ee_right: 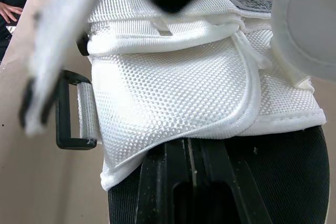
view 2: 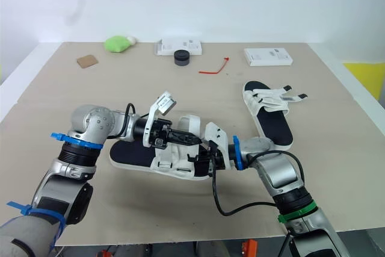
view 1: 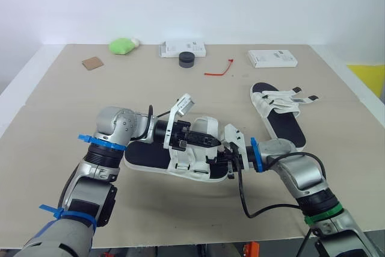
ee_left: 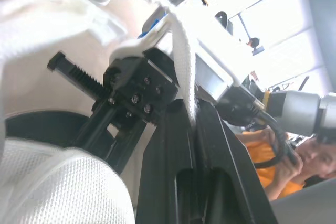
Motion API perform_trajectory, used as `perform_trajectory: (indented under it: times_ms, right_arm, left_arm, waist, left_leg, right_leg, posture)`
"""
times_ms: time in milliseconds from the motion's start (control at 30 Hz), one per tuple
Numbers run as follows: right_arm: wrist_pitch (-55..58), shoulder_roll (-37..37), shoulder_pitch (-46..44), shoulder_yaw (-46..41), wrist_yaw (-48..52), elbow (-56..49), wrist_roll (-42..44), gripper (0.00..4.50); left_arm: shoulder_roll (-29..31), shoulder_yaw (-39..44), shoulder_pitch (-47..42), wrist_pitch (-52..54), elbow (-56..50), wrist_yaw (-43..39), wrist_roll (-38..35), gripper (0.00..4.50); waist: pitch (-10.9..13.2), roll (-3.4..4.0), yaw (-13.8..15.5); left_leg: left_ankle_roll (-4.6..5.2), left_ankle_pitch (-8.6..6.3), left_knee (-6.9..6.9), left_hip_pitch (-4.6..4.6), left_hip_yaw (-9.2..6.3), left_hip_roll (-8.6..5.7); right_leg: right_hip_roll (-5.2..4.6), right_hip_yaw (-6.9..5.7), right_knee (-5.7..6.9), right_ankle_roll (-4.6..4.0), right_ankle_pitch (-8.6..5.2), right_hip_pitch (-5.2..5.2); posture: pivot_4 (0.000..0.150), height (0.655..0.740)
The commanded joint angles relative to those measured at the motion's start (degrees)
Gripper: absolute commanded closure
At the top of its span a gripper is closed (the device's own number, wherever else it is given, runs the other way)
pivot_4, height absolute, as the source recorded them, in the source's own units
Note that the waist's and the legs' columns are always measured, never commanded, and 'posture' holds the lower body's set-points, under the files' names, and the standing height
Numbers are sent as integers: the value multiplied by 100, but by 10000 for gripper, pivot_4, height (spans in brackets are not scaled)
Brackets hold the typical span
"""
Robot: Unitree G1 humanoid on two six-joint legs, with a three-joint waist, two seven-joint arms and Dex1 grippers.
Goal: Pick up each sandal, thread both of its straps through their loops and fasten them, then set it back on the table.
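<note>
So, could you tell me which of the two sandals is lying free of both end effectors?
The far sandal on the robot's right, strap ends splayed sideways; the near sandal sits between the left end effector and the right end effector.

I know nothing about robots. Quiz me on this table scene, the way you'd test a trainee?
1. True or false: the left gripper and right gripper are both at the near sandal.
2. The far sandal's strap ends are: A, threaded and fastened; B, lying loose to one side; C, cut off.
3. How many white boxes lie near the table's far edge?
Key: 1 true; 2 B; 3 two.
</note>
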Motion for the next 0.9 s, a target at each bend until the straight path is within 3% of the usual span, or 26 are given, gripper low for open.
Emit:
perform_trajectory:
  times_ms: [33,600,900]
  right_arm:
    - [159,-40,146,142,-192,346,-205,45000]
    - [178,-56,186,136,-195,280,-183,45000]
    - [178,-51,136,159,-180,306,-194,45000]
  left_arm:
    - [39,84,66,66,-225,71,-126,44333]
    - [371,-545,370,-705,-346,-198,182,44333]
    - [655,-747,327,-477,-506,-495,53,44333]
  waist:
    - [0,0,0]
    - [0,0,4]
    - [0,0,1]
  left_leg:
    - [0,0,0,0,0,0]
    - [-1,0,2,0,1,0]
    - [-1,0,0,1,1,1]
  right_leg:
    - [0,0,0,1,1,1]
    - [-1,2,0,0,1,3]
    - [0,2,0,-1,0,1]
  posture:
    - [1500,7400]
    - [1500,7400]
    - [1500,7400]
